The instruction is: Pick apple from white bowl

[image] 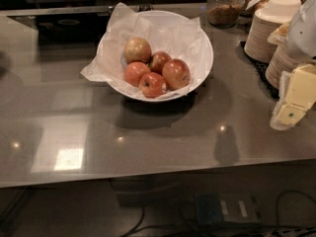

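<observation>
The white bowl (205, 51), wide and lined with crumpled white paper, stands on the grey counter at centre back. Several apples lie in it. The apple (176, 73), large, glossy and deep red with a yellowish blush, lies at the right of the pile. A paler yellow-tan apple (138, 49) is at the back left, with a small dark red one (159, 60) between them. Two more red apples (153, 84) lie at the front. My gripper (291, 105), cream-coloured, hangs at the right edge of the view, well right of the bowl and lower in the frame, apart from the bowl.
Stacks of beige paper bowls (269, 31) stand on a black mat at the back right, just behind my gripper. A glass jar (225, 6) of grains stands behind the bowl. The counter's front edge (148, 177) runs across, with cables on the floor below.
</observation>
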Motion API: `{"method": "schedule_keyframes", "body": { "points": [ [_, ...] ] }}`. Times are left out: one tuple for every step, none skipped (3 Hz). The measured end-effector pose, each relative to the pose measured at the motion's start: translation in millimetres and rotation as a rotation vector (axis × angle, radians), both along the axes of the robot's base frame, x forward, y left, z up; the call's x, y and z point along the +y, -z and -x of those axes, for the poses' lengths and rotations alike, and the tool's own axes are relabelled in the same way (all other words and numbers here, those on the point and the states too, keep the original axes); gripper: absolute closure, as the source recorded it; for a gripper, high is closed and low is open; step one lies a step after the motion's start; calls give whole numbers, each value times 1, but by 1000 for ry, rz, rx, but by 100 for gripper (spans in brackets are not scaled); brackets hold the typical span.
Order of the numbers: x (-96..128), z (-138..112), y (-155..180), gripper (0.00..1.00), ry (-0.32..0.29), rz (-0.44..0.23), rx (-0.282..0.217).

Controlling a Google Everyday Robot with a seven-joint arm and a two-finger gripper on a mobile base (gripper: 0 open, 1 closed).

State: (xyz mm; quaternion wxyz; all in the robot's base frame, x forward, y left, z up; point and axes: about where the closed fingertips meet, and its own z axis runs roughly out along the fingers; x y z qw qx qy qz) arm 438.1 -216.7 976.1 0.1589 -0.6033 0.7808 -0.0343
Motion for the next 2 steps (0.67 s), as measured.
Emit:
{"method": "schedule_keyframes", "body": {
  "points": [
    [0,0,0,0,0,0,0],
    [11,-18,3,0,-18,-27,-49]
  ]
}}
